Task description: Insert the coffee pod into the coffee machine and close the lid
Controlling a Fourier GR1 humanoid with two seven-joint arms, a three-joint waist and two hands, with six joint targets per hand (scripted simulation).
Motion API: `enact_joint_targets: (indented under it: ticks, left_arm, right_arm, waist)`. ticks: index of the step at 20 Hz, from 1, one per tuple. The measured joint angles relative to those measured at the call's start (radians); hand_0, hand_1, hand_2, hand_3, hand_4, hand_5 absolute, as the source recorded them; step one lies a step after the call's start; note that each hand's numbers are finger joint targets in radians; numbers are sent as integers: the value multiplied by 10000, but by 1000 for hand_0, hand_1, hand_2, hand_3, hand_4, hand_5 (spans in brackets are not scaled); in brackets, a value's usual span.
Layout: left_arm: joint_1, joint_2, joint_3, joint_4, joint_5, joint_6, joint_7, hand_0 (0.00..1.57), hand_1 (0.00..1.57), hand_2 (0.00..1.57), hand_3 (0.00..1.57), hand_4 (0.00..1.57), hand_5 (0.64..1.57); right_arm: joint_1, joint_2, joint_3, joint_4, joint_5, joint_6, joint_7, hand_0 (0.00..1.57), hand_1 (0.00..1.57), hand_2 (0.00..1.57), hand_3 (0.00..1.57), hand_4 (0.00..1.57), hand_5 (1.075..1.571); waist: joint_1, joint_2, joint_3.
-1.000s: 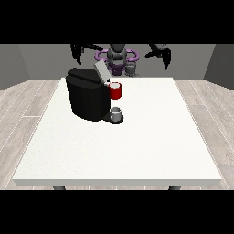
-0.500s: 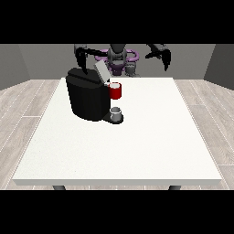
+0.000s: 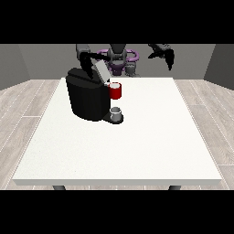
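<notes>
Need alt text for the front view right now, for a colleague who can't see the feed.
A black coffee machine stands on the white table with its grey lid tilted up, and the hand at the view's left is down at its top beside the lid. A red pod holder juts from its front above a small grey cup. The hand at the view's right hangs raised, apart from everything.

One coffee machine [image 3: 89,97], one cup [image 3: 116,113], two hands [image 3: 85,61].

Bare test room, lab-like. Plain grey walls [image 3: 36,61] closing in behind; pale wood-plank floor [image 3: 27,105] running around a large white tabletop [image 3: 137,146]. Humanoid robot [image 3: 119,59] standing behind it; a black coffee machine [image 3: 89,98] sitting on it.
</notes>
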Motion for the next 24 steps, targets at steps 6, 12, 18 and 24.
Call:
enact_joint_targets:
  ticks: [6,12,18,24]
  left_arm:
    - [355,231,-1,4,7,64,-371,0,0,0,0,360,1571]
    - [220,57,-318,-283,-39,212,6,0,0,0,0,385,1571]
    - [-31,47,-501,-410,-118,260,238,0,0,0,0,327,1571]
    - [-27,15,-621,-307,-173,240,-142,0,0,0,0,386,1571]
  right_arm:
    - [-570,24,112,190,117,-63,20,0,0,0,0,127,1571]
    - [-1219,-209,216,448,372,-105,392,0,0,0,0,40,1571]
    - [-1809,-328,360,605,729,-313,666,0,0,0,0,0,1571]
    - [-2002,-524,512,336,1115,-565,1320,0,0,0,0,87,1571]
  waist:
    - [-45,304,4]
    - [88,499,49]
    - [370,734,88]
    - [572,907,137]
